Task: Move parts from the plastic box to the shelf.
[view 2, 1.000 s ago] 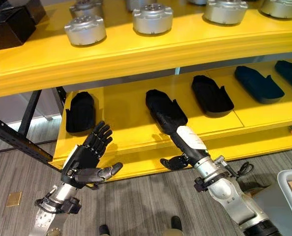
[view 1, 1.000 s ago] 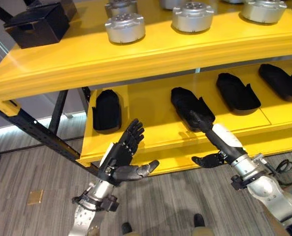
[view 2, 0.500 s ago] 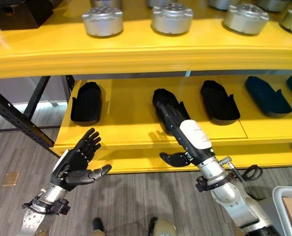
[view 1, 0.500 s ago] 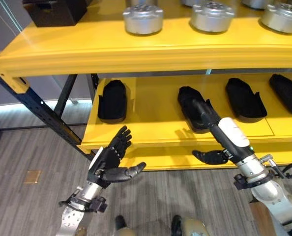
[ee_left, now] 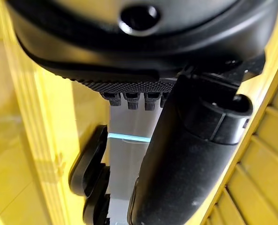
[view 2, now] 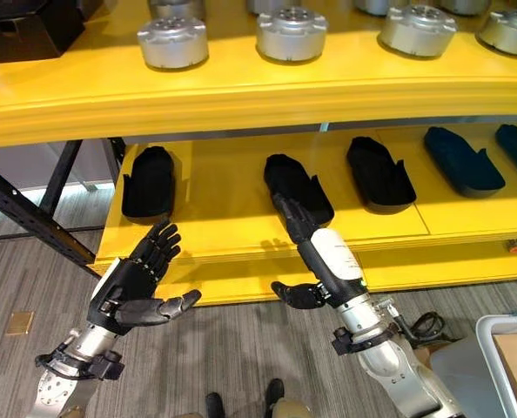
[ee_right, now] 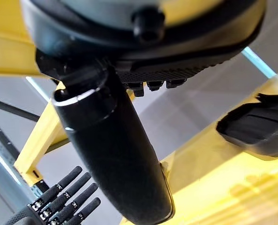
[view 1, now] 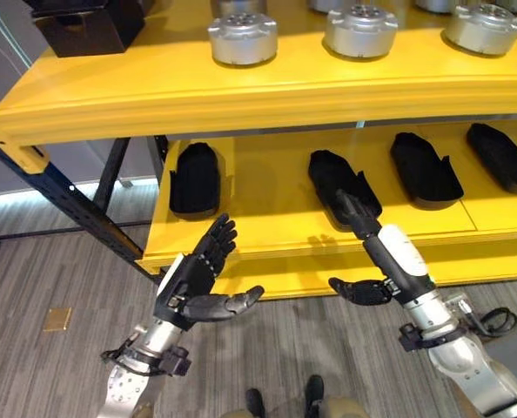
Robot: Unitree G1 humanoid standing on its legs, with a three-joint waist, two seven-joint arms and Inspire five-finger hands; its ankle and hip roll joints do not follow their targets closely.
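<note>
both robot hands are empty and spread, so the job now looks like going back for the next part. the left robot hand point(view 1: 193, 279) hangs in front of the middle shelf edge with fingers straight and thumb out. the right robot hand point(view 1: 365, 252) points its straight fingers up towards the middle deck, thumb splayed sideways, just below the second tray.

largest first: the yellow three-level metal shelf point(view 1: 267, 96) with its black slanted side brace point(view 1: 63, 196) takes up most of the scene. its upper deck carries round silver machined metal parts point(view 1: 242, 37) in a row and a black box point(view 1: 84, 24) at the left end. the middle deck holds black moulded plastic trays point(view 1: 194, 178) set well apart; i cannot tell whether they hold anything. the grey plastic box point(view 2: 502, 361) shows as a corner on the floor at the robot's right, and its contents are hard to make out.

to do this well, draw the right arm clear of the shelf lip before turning, so the fingers do not catch the tray point(view 1: 341, 187). keep both palms apart until they are over the box, then close on one part squarely. mind the brace on the left side when swinging.
</note>
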